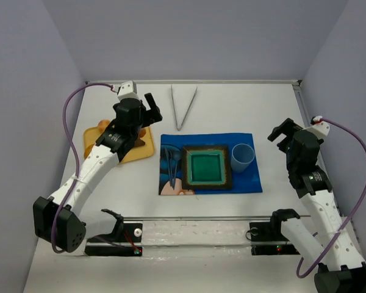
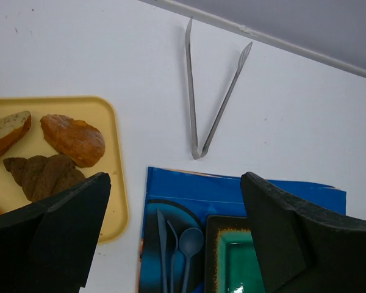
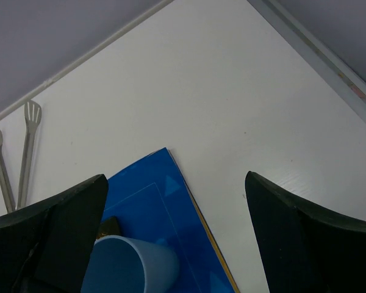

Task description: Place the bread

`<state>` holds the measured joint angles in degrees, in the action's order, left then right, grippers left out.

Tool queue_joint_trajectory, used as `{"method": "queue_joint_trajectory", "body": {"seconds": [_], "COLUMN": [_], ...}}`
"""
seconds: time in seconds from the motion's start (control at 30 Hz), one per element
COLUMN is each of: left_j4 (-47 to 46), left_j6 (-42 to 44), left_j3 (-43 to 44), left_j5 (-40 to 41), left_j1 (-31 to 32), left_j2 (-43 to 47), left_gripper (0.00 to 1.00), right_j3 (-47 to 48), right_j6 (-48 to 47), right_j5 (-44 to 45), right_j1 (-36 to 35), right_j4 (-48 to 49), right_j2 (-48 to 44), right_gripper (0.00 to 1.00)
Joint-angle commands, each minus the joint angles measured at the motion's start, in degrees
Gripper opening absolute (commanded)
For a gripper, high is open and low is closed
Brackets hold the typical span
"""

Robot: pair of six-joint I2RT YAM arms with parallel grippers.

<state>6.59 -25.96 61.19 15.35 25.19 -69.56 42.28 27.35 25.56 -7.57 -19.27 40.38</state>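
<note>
The bread lies on a yellow tray [image 2: 107, 119] at the left: an orange-tan oval roll [image 2: 73, 139], a dark brown ridged piece [image 2: 44, 174] and a pale-crusted slice [image 2: 6, 134]. In the top view my left arm covers most of the tray [image 1: 144, 150]. My left gripper [image 2: 175, 180] [image 1: 150, 108] hovers open and empty above the gap between the tray's right edge and the blue placemat [image 2: 189, 189]. My right gripper [image 3: 175, 180] [image 1: 282, 133] hangs open and empty over the mat's far right corner [image 3: 161, 183].
On the placemat [image 1: 247, 183] sit a green square plate with a dark rim [image 1: 205, 168] [image 2: 247, 262], blue cutlery [image 1: 172, 165] [image 2: 177, 244] and a light blue cup [image 1: 243, 157] [image 3: 129, 266]. Metal tongs [image 1: 183, 107] [image 2: 201, 113] [image 3: 12, 159] lie behind the mat.
</note>
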Motion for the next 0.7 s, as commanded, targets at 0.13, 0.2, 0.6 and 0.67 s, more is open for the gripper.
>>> {"method": "queue_joint_trajectory", "body": {"seconds": [0.13,0.2,0.6,0.67], "left_j4": [-6.1,-8.9,-11.9,-12.4], "left_j6": [0.4,2.2,15.0,16.5], "left_j3": [0.1,-1.3,10.0,13.8], "left_j5": [0.5,-2.5,-21.0,-20.9], "left_j1": [0.2,0.2,0.2,0.2], "left_j2": [3.3,2.4,-23.8,-28.3], "left_gripper": [0.99,0.99,0.99,0.99], "right_j3": [0.4,-0.2,-0.5,-0.4], "right_j6": [-0.5,-1.3,-3.4,-3.5], "right_j5": [2.4,0.6,-1.2,-1.4], "right_j1": [0.1,0.1,0.1,0.1], "right_j4": [1.8,2.7,3.3,3.3], "right_j2": [-4.6,-5.2,-1.3,-0.8], "right_gripper": [1.0,1.0,1.0,1.0]}}
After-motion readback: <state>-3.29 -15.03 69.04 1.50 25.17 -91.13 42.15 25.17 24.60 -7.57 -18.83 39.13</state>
